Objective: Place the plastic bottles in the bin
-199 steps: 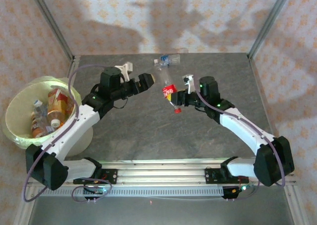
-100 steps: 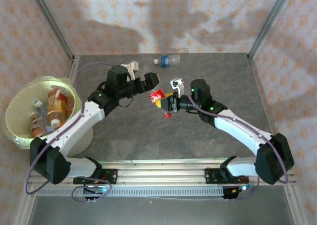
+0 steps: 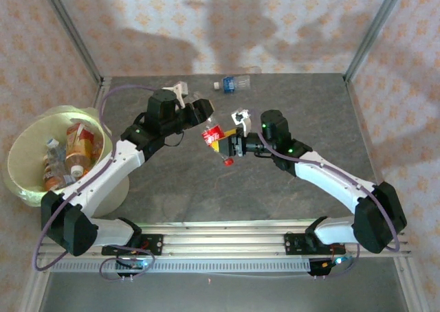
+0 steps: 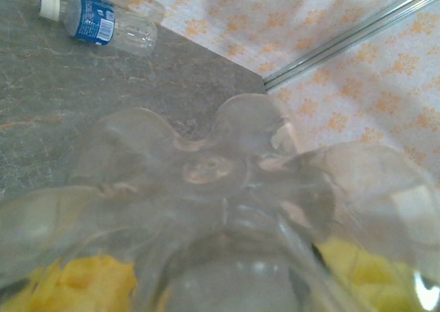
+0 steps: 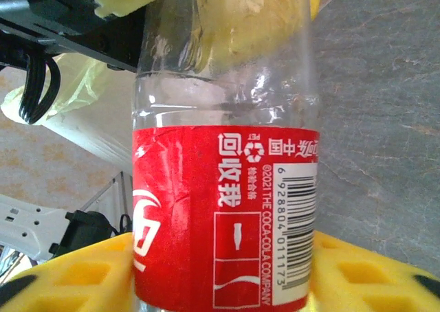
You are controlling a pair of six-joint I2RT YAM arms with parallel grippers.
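A clear bottle with a red label [image 3: 214, 135] and a red cap [image 3: 228, 161] hangs tilted over the middle of the table. My right gripper [image 3: 231, 141] is shut on it, its yellow pads [image 5: 69, 277] pressing both sides of the label [image 5: 227, 216]. My left gripper [image 3: 205, 118] stands open around the bottle's clear base [image 4: 220, 181], with a yellow pad [image 4: 75, 288] on each side. A blue-labelled bottle [image 3: 232, 84] lies at the table's far edge, also in the left wrist view [image 4: 96, 22]. The bin [image 3: 24, 147] stands at the left and holds several bottles [image 3: 75, 147].
Metal frame posts [image 3: 69, 30] rise at the table's back corners in front of patterned walls. The bin sits on the table's left end beside the left arm. The aluminium base rail [image 3: 220, 240] runs along the near edge.
The right gripper carried the red-label bottle leftward toward the left gripper. The left gripper swung in until its fingers came round the bottle's base.
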